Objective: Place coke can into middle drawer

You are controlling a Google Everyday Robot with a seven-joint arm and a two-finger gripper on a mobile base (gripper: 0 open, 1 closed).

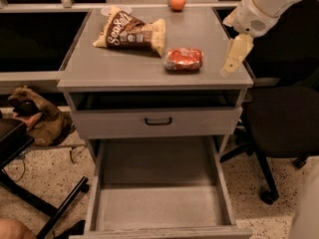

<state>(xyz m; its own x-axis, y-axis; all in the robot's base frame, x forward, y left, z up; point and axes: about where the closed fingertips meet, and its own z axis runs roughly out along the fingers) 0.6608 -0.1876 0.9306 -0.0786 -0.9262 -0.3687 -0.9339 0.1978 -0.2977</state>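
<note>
Grey cabinet top (99,68) in the camera view holds one coke can (184,59) on its side, long axis across the frame, near and frame-left of the one gripper (235,56) (open or closed, I cannot tell), plus one snack bag (130,33) and one orange fruit (177,1), while one middle drawer (159,207) stands open below

Dim warm light, seemingly from above. Tabletop (124,63) evenly lit; end effector (229,66) pale over its right edge. Deep shadow beneath tabletop overhang, surroundings dark.
</note>
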